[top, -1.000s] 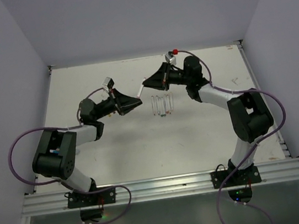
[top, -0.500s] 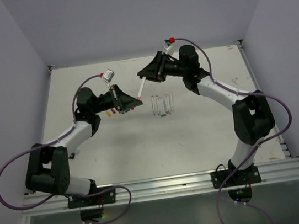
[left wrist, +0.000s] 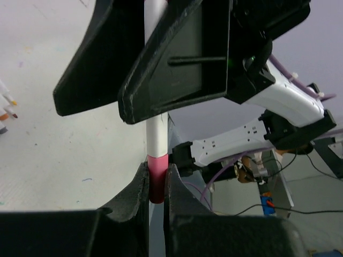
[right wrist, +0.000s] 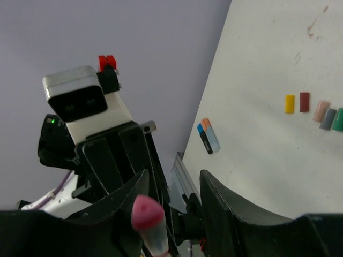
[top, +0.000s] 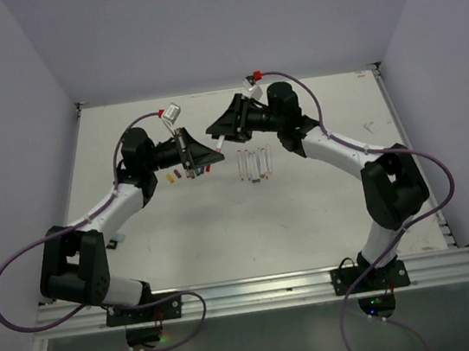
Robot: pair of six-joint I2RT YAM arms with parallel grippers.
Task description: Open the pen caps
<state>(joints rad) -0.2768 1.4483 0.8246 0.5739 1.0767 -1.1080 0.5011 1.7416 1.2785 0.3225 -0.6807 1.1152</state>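
My left gripper (left wrist: pixel 157 167) is shut on a pink pen cap (left wrist: pixel 156 179) at the end of a white pen (left wrist: pixel 155 131). The pen's body runs up between the black fingers (left wrist: pixel 102 64) of my right gripper (right wrist: pixel 174 179), whose jaws stand open around it. The pen's other, pink end (right wrist: pixel 147 211) rests near the left finger. From above, the left gripper (top: pixel 203 160) and the right gripper (top: pixel 216 132) meet over the table's middle with the pen (top: pixel 217 145) between them. Several loose pen caps (right wrist: pixel 304 101) lie in a row on the table, also seen beside my left gripper (top: pixel 174 177).
Several pale pen bodies (top: pixel 255 165) lie side by side on the white table (top: pixel 309 209), right of the grippers. A small blue, orange and black object (right wrist: pixel 208 135) lies near the table's left edge. Grey walls close in the back and both sides.
My right gripper's jaws have opened around the pen and it has shifted left. The left gripper has stayed almost in place, still shut on the pink cap.
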